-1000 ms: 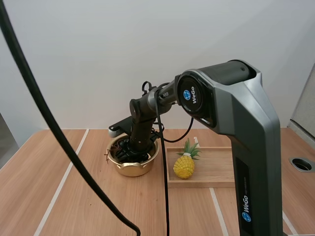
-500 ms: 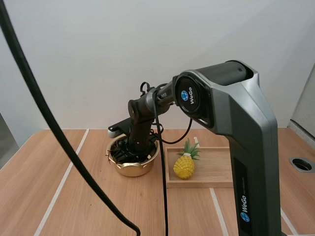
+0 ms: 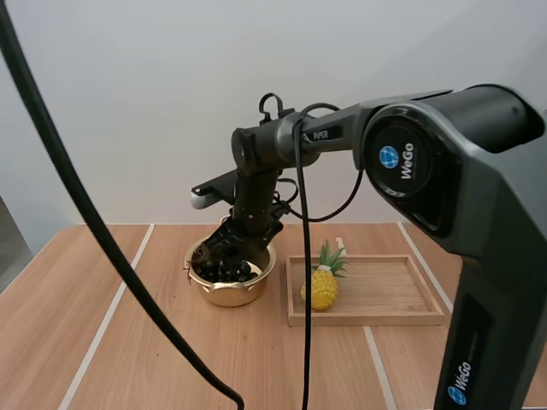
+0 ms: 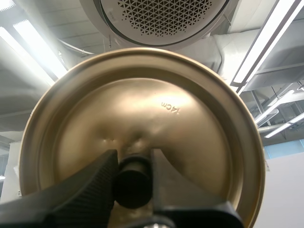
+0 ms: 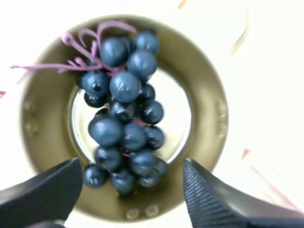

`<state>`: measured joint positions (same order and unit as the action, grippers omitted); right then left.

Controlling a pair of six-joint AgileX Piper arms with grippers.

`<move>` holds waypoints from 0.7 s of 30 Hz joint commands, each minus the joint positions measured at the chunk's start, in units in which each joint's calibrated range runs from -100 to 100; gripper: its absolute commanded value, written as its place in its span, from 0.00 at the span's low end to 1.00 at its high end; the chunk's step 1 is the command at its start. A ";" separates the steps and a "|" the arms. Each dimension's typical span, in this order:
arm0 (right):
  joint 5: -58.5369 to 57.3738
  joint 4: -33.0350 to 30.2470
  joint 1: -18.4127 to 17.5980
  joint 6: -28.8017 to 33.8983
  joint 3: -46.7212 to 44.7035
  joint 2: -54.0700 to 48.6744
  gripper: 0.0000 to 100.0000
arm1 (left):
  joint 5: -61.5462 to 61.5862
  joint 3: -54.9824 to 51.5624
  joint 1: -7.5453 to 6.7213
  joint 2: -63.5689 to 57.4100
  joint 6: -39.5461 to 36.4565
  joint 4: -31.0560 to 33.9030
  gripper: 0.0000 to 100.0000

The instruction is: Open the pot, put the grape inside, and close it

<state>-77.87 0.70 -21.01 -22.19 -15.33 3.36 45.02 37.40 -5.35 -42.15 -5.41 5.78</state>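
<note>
Wooden bench (image 3: 171,359) below: the right hand (image 5: 130,168), wide open and empty, hangs over the grapes (image 5: 121,128) lying inside the pot (image 5: 209,118). The left hand (image 4: 133,161) pinches the lid (image 4: 156,109) by its knob (image 4: 133,183) (lid off the pot); I would lower it centred and level.

My high camera sits behind and above my bases, looking forward and down over the table (image 3: 51,307), the pot (image 3: 229,295) at middle distance. My right wrist camera looks straight down into that pot from close above; both views share its grapes (image 5: 123,128). My left wrist camera faces upward, close to the lid (image 4: 190,128).
</note>
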 commanded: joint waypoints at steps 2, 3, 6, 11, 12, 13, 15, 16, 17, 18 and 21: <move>-1.22 -0.70 0.18 -0.11 1.41 -4.14 1.00 | -1.93 0.30 -0.03 -0.11 -0.44 0.41 0.00; -1.42 -0.70 0.18 -0.11 1.73 -5.02 1.00 | -1.93 0.30 -0.03 -0.11 -0.44 0.41 0.00; -1.87 -0.70 0.18 -0.11 2.90 -8.01 1.00 | -1.93 0.30 -0.03 -0.11 -0.44 0.41 0.00; -1.87 -1.98 0.18 1.49 6.19 -13.96 1.00 | -1.93 0.30 -0.03 -0.11 -0.44 0.41 0.00; -1.87 -2.39 0.18 2.05 7.50 -15.20 1.00 | -1.93 0.30 -0.03 -0.11 -0.44 0.41 0.00; -1.87 -2.60 0.18 2.54 8.45 -16.41 1.00 | -1.93 0.30 -0.03 -0.11 -0.44 0.41 0.00; -1.87 -4.34 0.18 4.61 10.94 -18.77 1.00 | -1.93 0.30 -0.03 -0.11 -0.44 0.41 0.00; -1.87 -5.72 0.18 6.07 12.15 -19.70 1.00 | -1.93 0.30 -0.03 -0.11 -0.44 0.41 0.00; -1.65 -7.34 0.18 7.58 13.21 -20.79 1.00 | -1.93 0.30 -0.03 -0.11 -0.44 0.41 0.00; -1.65 -9.50 0.18 9.15 14.22 -21.88 1.00 | -1.93 0.30 -0.03 -0.11 -0.44 0.41 0.00; -1.65 -16.63 0.18 14.83 16.08 -24.94 1.00 | -1.93 0.30 -0.03 -0.11 -0.44 0.41 0.00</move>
<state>-79.57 -10.74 -21.01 -11.50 -0.75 -18.78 45.02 37.40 -5.35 -42.15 -5.41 5.89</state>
